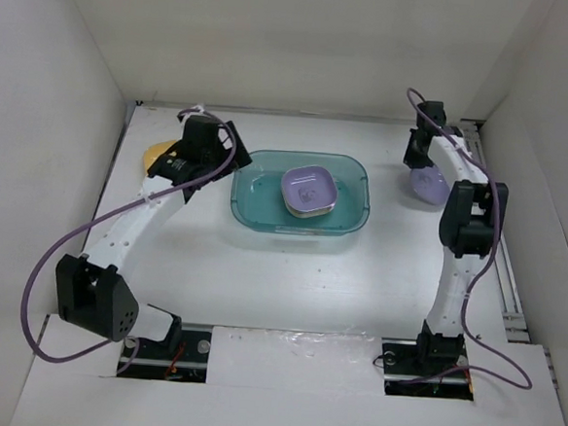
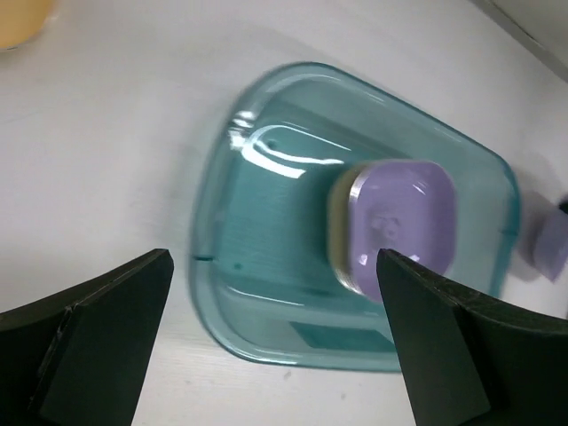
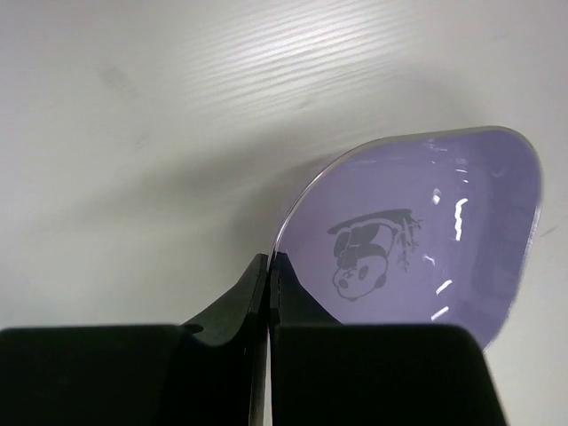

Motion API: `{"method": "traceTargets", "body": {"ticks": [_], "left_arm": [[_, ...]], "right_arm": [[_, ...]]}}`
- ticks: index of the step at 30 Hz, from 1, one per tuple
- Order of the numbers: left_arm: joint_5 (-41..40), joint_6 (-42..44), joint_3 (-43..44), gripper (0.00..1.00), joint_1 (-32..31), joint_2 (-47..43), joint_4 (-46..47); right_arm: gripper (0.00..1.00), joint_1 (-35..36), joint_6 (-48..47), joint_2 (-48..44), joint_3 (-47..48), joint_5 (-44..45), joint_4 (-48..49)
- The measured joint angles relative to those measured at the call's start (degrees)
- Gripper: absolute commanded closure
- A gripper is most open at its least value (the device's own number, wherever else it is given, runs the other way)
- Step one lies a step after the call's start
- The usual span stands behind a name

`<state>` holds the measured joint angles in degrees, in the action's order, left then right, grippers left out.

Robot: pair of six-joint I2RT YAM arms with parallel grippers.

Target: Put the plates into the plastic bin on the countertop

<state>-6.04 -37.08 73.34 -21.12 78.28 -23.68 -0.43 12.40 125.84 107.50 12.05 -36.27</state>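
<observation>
The right gripper (image 3: 269,271) is pictured clamped on the rim of a lavender plate (image 3: 417,240). The plate's edge is pinched between its two black fingers (image 3: 222,311), which are drawn almost together. The dish is marked at its centre with a panda print (image 3: 368,253). It extends ahead and to the right of the fingertips over the white countertop (image 3: 133,133). Whether it is lifted or resting on the surface cannot be told. In the overhead view the plate is seen just beneath this gripper at the far right of the countertop. It is well apart from the translucent teal plastic bin (image 1: 258,199), which lies off to the gripper's left.

The left gripper (image 2: 273,262) is spread wide. In its wrist view the bin is framed directly ahead of the two dark fingertips and fills the gap between them. Inside the bin, toward the right-hand fingertip, a second lavender plate (image 2: 404,222) is stacked on a beige plate (image 2: 338,222). Only a strip of the beige plate's edge is shown on the side nearer the left-hand fingertip. A yellow plate (image 1: 156,153) lies on the countertop outside the bin, ahead and to the left of this gripper. It is partly covered by the left arm in the overhead view.
</observation>
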Motion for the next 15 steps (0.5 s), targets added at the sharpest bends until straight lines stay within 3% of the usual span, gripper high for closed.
{"method": "traceTargets", "body": {"ticks": [7, 15], "left_arm": [[2.38, -1.16, -4.72, 0.00, 18.21, -0.02, -1.20], [1.03, -0.66, 0.07, 0.00, 25.90, 2.45, -3.89]], "right_arm": [[1.00, 14.19, 0.87, -4.33, 10.19, 3.91, -6.84], [1.00, 32.41, 1.57, -8.92, 22.64, 8.72, -8.52]]}}
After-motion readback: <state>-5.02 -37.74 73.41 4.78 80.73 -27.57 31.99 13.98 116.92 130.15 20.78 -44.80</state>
